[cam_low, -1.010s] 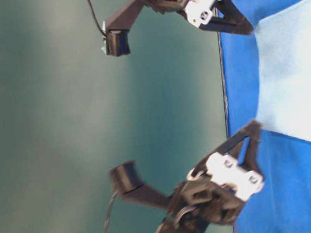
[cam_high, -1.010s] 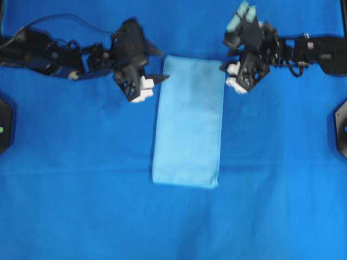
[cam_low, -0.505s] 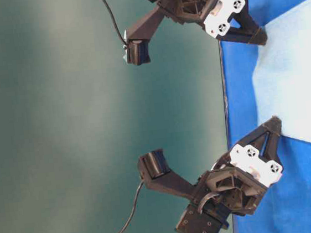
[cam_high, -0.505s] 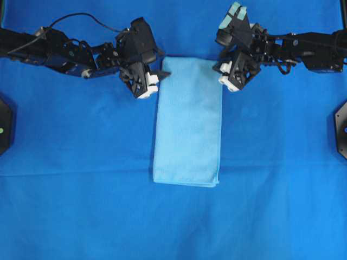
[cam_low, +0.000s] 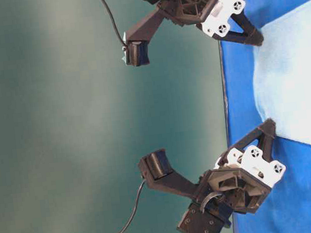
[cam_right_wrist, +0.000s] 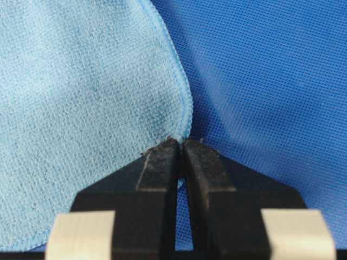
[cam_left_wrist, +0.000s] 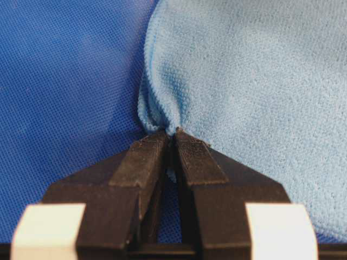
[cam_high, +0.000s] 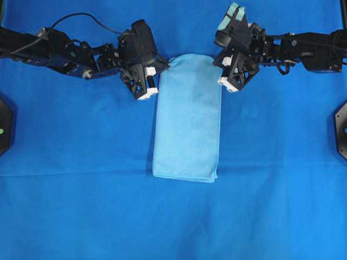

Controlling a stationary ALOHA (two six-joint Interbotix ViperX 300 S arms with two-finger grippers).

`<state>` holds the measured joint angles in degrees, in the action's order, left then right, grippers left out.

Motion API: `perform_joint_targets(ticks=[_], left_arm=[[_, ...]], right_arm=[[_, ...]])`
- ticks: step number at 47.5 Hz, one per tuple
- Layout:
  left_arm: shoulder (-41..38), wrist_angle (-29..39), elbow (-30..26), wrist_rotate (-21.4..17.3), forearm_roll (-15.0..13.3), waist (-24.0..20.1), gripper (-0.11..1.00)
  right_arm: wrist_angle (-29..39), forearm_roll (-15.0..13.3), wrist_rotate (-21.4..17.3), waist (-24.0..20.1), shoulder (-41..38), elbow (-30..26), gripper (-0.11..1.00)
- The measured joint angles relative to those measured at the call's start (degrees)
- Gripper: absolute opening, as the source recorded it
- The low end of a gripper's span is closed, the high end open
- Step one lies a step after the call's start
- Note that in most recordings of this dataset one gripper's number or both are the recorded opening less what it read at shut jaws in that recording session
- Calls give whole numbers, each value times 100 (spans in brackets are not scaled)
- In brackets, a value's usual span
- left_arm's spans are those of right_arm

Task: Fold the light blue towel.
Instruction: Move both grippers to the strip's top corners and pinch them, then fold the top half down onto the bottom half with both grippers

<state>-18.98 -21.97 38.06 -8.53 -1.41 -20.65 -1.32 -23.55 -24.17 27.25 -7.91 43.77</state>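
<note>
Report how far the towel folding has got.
Done: the light blue towel already lies as a narrow, doubled strip. In hand: left gripper and right gripper are each shut on a top corner. Left: carrying that end over to the near edge.

One light blue towel (cam_high: 187, 130); two grippers, left gripper (cam_high: 162, 67), right gripper (cam_high: 218, 60); one blue cloth (cam_high: 81, 206)

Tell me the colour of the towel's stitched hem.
The light blue towel has a hem in slightly deeper sky blue; the right wrist view shows it best.
</note>
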Motion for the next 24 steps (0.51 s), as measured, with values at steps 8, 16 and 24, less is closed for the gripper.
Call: perform_joint_targets(ticks=[8,16,24], left_arm=[[281,79,0,-255,0,0,4],[659,176,0,-352,0,-9,4],[694,246,18,-334,0,-18,4]], right_arm=[[352,0,-18,9,176,-35,4],[677,-9,-18,18,606,-44,4],[729,-9,-9,9,809,-44,4]])
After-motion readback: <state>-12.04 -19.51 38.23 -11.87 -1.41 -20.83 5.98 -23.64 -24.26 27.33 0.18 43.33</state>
